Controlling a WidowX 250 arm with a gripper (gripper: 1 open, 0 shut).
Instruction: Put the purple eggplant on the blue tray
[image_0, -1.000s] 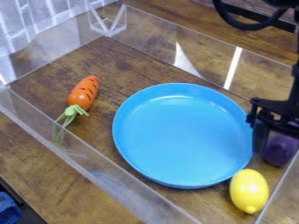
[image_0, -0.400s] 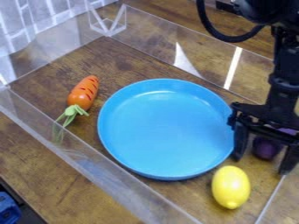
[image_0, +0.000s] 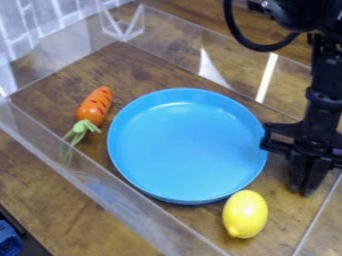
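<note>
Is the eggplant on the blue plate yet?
Not yet. The blue tray is empty. The gripper is down beside its right edge with its jaws shut, where the eggplant was, though the eggplant itself is hidden. Lifting it onto the tray is still left.

No legible text, label, brand, number or sign appears on any object or surface in view.
</note>
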